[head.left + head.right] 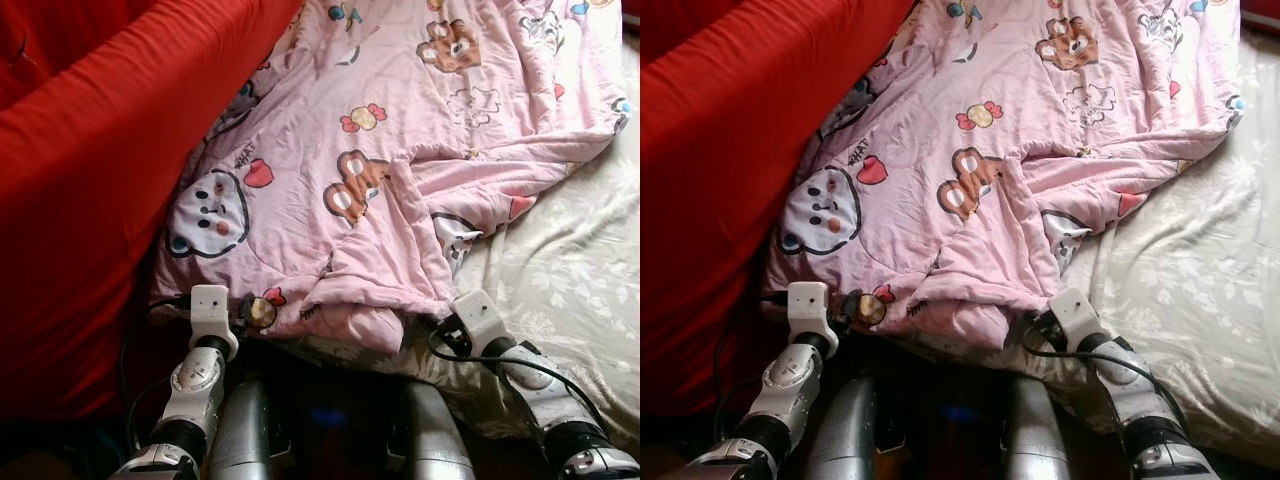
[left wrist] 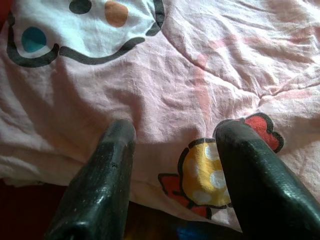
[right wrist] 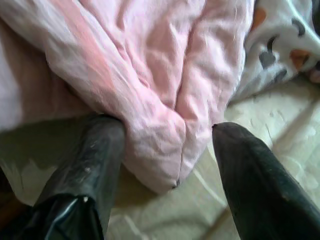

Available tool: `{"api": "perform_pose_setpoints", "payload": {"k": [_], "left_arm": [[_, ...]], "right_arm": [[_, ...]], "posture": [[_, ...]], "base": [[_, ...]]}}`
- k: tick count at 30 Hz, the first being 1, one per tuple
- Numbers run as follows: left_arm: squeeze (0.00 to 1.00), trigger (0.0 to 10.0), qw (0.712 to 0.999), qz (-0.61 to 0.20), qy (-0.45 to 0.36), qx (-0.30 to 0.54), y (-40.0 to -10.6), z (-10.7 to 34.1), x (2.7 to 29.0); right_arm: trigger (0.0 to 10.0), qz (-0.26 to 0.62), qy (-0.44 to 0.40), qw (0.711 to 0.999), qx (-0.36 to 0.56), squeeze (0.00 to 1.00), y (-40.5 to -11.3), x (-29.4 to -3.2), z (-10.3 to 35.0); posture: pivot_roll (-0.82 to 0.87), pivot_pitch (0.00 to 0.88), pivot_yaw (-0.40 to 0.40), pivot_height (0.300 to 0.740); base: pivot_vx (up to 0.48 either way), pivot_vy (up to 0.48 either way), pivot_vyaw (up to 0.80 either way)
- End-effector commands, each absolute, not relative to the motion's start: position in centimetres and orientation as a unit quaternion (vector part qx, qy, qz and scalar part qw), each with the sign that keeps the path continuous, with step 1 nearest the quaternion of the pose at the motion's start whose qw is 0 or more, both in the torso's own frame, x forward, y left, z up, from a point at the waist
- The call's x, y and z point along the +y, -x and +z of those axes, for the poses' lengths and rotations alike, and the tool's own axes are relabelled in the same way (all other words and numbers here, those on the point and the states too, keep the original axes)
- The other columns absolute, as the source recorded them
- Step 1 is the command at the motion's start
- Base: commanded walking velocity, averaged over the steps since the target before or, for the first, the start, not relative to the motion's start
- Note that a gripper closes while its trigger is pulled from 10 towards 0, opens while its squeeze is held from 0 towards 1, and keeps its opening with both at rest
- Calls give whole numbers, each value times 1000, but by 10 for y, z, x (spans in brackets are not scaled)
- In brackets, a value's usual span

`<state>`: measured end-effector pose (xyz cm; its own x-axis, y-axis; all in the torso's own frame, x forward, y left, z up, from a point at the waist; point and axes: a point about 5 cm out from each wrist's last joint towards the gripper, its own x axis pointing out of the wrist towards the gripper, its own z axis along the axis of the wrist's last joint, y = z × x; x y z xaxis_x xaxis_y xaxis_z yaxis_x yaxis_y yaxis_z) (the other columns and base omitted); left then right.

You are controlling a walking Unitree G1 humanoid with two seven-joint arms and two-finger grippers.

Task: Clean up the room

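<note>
Both grippers are spread open at the lower frame edge of the pink cartoon-print quilt (image 1: 400,170): left gripper (image 2: 172,145), right gripper (image 3: 167,150). Closing now risks the right gripper also pinching the cream floral bedsheet (image 1: 570,280) under the corner.

Pink quilt (image 1: 400,130) with cartoon bears and candies, cream floral sheet (image 1: 570,280), red fabric (image 1: 90,170)

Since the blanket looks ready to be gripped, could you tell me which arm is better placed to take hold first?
Probably the right: the right gripper has its jaws open around a bunched corner of the pink cartoon-print blanket; the left gripper faces flat fabric.
</note>
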<state>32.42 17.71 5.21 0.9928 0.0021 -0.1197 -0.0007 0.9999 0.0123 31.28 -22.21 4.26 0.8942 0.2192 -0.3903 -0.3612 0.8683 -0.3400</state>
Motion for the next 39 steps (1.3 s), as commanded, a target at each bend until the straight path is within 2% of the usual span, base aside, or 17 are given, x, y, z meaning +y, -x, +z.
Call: {"api": "perform_pose_setpoints", "payload": {"k": [1,9,12,26,32,33,34,39], "left_arm": [[0,10000,998,4,-15,64,-319,47,181],[0,10000,999,-1,-22,38,-327,61,183],[0,10000,999,0,-24,30,-331,67,185],[0,10000,1000,2,-27,15,-331,72,187],[0,10000,999,8,-33,5,-331,77,195],[0,10000,999,14,-31,2,-331,78,198],[0,10000,999,16,-31,-1,-331,80,199],[0,10000,999,14,-36,-7,-329,82,201]], "right_arm": [[10000,150,206,946,199,0,-302,-223,28],[10000,131,194,946,224,0,-297,-218,16],[10000,94,193,947,239,0,-298,-217,12],[10000,79,196,950,230,0,-300,-202,9],[10000,36,183,955,231,0,-300,-204,8],[8510,34,179,956,230,0,-299,-203,7],[0,32,177,957,229,0,-299,-202,8],[0,20,173,958,228,0,-300,-202,8]], "posture": [[-119,310,36,616],[-102,313,44,616],[-94,310,50,616],[-69,304,56,616],[-48,324,68,616],[-41,329,74,616],[-38,331,78,616],[-31,333,88,616]], "base": [[0,0,0],[0,0,0],[0,0,0],[0,0,0],[0,0,0],[0,0,0],[0,0,0],[0,0,0]]}}
